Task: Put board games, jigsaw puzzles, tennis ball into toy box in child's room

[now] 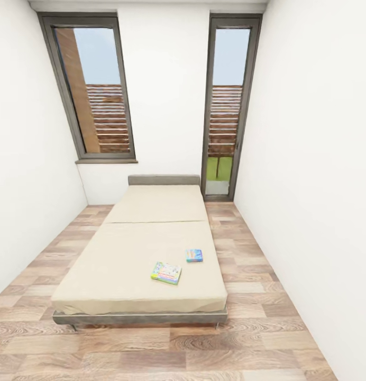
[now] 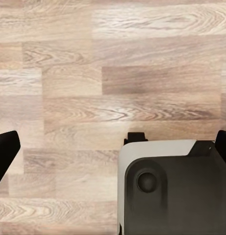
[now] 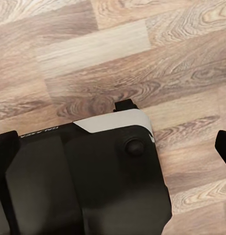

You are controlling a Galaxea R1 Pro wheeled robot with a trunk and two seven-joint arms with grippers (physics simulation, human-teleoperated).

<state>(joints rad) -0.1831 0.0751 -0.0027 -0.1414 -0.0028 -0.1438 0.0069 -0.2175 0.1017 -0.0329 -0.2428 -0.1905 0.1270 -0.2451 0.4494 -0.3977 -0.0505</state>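
A narrow white-walled child's room, seen from the robot's head camera: a low bed (image 1: 146, 254) with a beige mattress and grey headboard (image 1: 163, 180) runs lengthwise up the middle of the wood-plank floor (image 1: 151, 354). Two board games lie flat on the mattress near its foot, toward 4 o'clock from the bed's centre: a larger green-edged box (image 1: 166, 272) and, just beside it at its 1 o'clock, a smaller blue-and-orange box (image 1: 194, 255); the two sit close but apart. Two tall dark-framed windows (image 1: 93, 90) stand in the far wall at 11 and 1 o'clock, showing slatted wooden fencing outside. In the left wrist view, the left gripper (image 2: 113, 152) hangs over bare planks, its dark fingertips (image 2: 5, 152) at opposite edges of the frame, spread wide with nothing between them, above part of the robot's black-and-white base (image 2: 176, 191). The right gripper (image 3: 115, 149) is likewise parted and empty, one fingertip (image 3: 223, 146) over the floor, the base (image 3: 93, 181) below it
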